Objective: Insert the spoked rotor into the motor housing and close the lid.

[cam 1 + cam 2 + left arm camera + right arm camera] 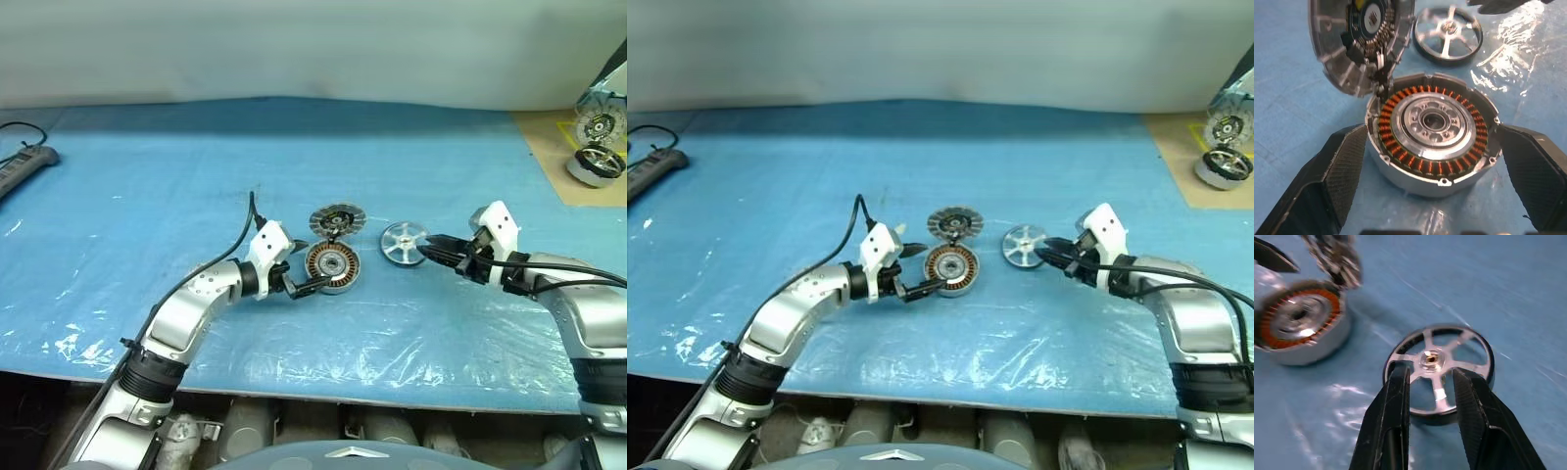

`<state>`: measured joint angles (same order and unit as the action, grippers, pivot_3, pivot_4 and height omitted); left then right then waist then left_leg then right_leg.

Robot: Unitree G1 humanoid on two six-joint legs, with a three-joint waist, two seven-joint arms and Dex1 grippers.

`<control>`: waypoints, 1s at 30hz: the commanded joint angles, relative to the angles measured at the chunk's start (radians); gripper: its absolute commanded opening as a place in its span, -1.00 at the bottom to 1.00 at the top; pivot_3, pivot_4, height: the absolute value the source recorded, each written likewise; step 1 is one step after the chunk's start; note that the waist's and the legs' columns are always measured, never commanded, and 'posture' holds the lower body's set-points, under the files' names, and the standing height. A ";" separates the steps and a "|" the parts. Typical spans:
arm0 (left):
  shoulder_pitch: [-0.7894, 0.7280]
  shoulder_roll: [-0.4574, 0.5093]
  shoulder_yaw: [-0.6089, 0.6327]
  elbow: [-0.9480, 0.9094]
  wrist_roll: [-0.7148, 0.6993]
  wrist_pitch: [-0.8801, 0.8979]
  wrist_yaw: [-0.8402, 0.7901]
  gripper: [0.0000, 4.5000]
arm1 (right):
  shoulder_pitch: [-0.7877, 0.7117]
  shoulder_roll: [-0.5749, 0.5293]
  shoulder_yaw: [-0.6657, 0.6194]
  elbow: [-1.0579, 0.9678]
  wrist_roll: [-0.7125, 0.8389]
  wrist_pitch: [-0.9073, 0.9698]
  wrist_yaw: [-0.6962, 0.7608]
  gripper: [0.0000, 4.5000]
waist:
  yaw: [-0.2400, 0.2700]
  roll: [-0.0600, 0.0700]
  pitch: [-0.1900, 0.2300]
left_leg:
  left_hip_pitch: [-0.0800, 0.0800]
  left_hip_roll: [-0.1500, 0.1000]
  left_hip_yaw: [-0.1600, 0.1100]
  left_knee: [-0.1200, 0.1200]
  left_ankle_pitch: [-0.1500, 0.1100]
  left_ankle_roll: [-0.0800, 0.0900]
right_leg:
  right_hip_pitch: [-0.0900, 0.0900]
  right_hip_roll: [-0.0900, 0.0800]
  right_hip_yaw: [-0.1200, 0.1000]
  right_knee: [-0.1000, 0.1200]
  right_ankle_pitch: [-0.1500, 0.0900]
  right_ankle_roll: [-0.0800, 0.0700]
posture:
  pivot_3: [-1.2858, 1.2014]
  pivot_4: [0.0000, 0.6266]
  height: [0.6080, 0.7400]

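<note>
On the blue plastic-covered table (pixel 147 196), the copper-wound round motor housing (pixel 332 266) was flanked by the spread left tool (pixel 306 264), while the half-closed right tool (pixel 431 249) moved above the near rim of the silver spoked rotor (pixel 404 242).

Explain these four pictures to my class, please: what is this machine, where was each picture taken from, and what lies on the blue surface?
It is a humanoid robot with two arms. Two pictures come from cameras in its head; the other two from its wrists. On the blue sheet lies the motor housing, with copper windings and its lid hinged open. The left gripper stands open around the housing, bracing it. The right gripper has its fingers in the air at the edge of the spoked rotor, which rests on the sheet. More motor parts sit far right.
</note>
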<state>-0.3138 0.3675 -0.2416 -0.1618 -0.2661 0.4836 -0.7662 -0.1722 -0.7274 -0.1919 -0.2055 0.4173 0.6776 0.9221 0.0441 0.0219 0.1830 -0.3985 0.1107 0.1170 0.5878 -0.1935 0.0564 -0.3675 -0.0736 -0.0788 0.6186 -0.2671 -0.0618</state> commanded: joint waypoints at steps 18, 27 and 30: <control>-0.017 0.033 0.009 0.000 -0.001 -0.013 -0.029 1.00 | -0.173 -0.094 0.069 -0.076 0.042 -0.014 -0.018 0.05 | 0.007 0.000 0.000 | -0.002 0.000 0.000 -0.003 0.000 -0.001 | -0.001 0.000 0.000 -0.002 0.000 0.000 | 0.03 -0.52 1.00; -0.020 0.019 0.013 -0.017 -0.003 0.004 -0.015 1.00 | -0.198 -0.143 0.220 0.180 -0.137 -0.183 0.054 0.64 | 0.002 0.000 0.000 | -0.003 0.000 0.000 -0.003 0.000 0.000 | -0.002 0.000 -0.001 -0.005 0.000 0.001 | 0.03 -0.52 1.00; -0.015 0.016 0.014 0.004 0.001 -0.016 -0.016 1.00 | -0.230 -0.125 0.230 0.234 -0.142 -0.197 0.074 0.64 | -0.004 0.000 0.001 | -0.004 0.000 0.000 -0.003 0.000 0.000 | -0.002 0.000 -0.001 -0.004 0.000 0.001 | 0.03 -0.52 1.00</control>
<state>-0.3318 0.3831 -0.2372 -0.1339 -0.2628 0.4868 -0.7822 -0.3772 -0.8516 0.0450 0.0320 0.2789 0.5097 0.9834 0.0401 0.0221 0.1835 -0.4020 0.1104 0.1173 0.5851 -0.1934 0.0563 -0.3695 -0.0736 -0.0797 0.6150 -0.2668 -0.0613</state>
